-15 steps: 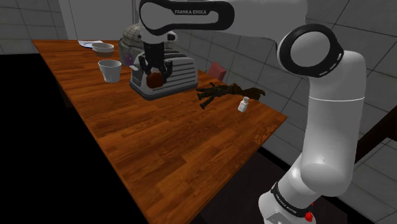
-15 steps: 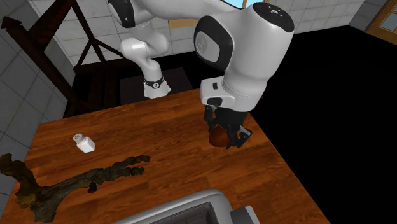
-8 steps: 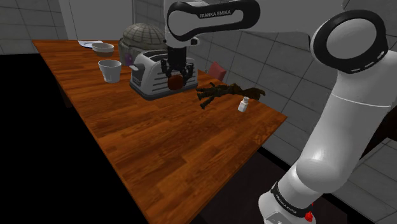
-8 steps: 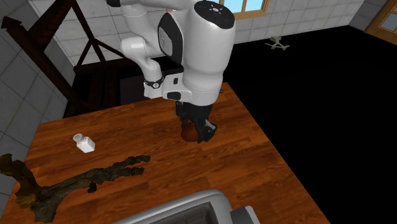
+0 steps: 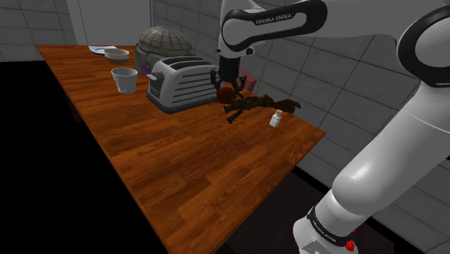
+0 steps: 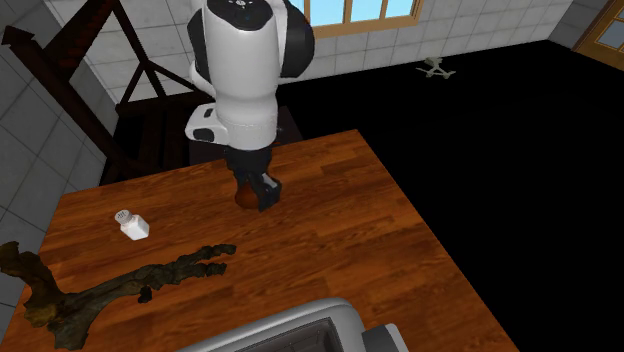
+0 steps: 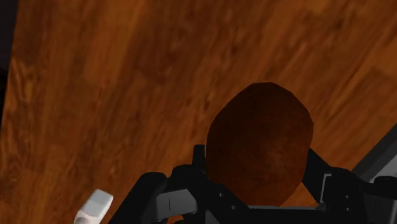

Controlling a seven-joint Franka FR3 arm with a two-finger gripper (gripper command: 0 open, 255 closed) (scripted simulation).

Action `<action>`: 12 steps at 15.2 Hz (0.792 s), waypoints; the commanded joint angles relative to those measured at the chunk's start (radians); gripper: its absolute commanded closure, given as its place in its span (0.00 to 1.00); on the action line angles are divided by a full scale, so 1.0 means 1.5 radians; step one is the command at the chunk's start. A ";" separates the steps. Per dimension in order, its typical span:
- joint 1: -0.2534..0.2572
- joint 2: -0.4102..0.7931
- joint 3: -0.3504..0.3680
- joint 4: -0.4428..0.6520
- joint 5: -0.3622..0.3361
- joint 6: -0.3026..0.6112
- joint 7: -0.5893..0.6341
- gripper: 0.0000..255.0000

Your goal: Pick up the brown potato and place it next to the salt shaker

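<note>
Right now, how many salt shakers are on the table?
1. The white salt shaker sits on the wooden table beside the dark gnarled branch, apart from the potato held in the pincer; the toaster could hide another.

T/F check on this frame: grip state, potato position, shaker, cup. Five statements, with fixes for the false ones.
1. The fingers are shut on the potato. True.
2. The potato lies on the wood. False: the gripper holds it above the table.
3. The salt shaker is white. True.
4. A cup stands right beside the shaker. False: the white cup stands beyond the toaster, toward the shoulder view's left.
5. A dark branch-like piece lies near the salt shaker. True.
</note>
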 commanded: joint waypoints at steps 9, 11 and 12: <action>-0.065 -0.133 -0.089 -0.153 0.014 0.044 -0.158 1.00; -0.078 -0.152 -0.110 -0.174 0.012 0.050 -0.190 1.00; -0.084 -0.161 -0.120 -0.184 0.010 0.052 -0.206 1.00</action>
